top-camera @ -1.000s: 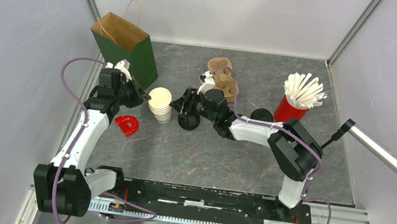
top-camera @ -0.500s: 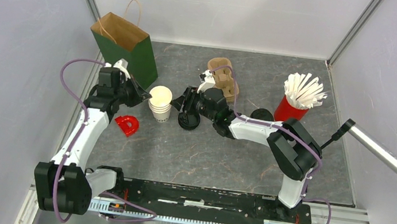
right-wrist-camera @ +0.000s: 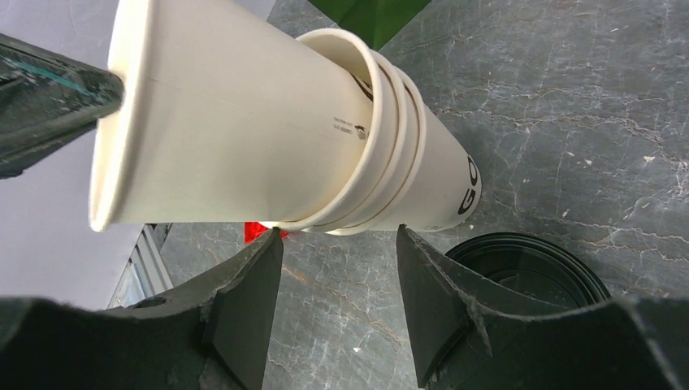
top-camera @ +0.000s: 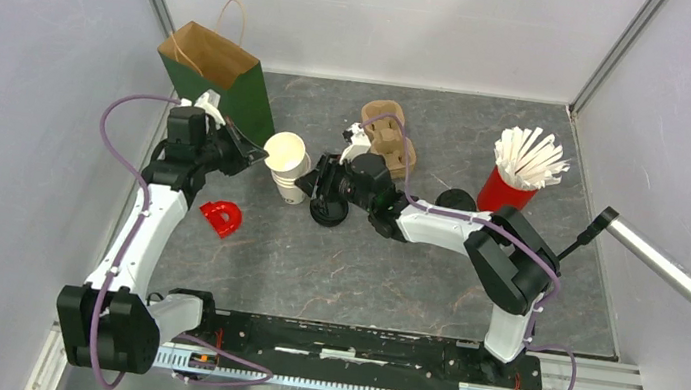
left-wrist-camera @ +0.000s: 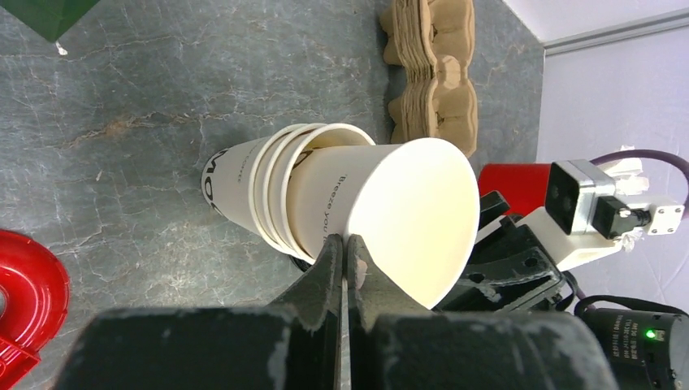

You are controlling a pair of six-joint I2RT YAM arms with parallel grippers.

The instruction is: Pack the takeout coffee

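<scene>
Between the clenched fingers of the left pincer [left-wrist-camera: 347,241] sits one wall of the top cup [left-wrist-camera: 382,203], nipped at its rolled rim with one finger inside the mouth and one outside. That cup, which I judge is meant to become the takeout coffee, is held mouth up, only somewhat tilted. It is partly drawn out of the stack [left-wrist-camera: 244,187] of nested cups trailing away from the left pincer. Opposite, the right pincer [right-wrist-camera: 339,236] stands spread, both fingertips at the near side of the stack, with no cup between them; whether they press the paper I cannot tell. Just beneath the right pincer, flat on the table, lies a black lid [right-wrist-camera: 528,264].

The step in hand looks like freeing one cup. It wants a straight pull along the stack's own axis, with the right pincer bracing the lower cups so none ride along. No extra squeeze either, since a crushed rim may refuse a lid.

The cup is white paper, cream inside and lidless, with a thin line of small dark print down its side. A lower cup carries bold dark letters near its base.
</scene>
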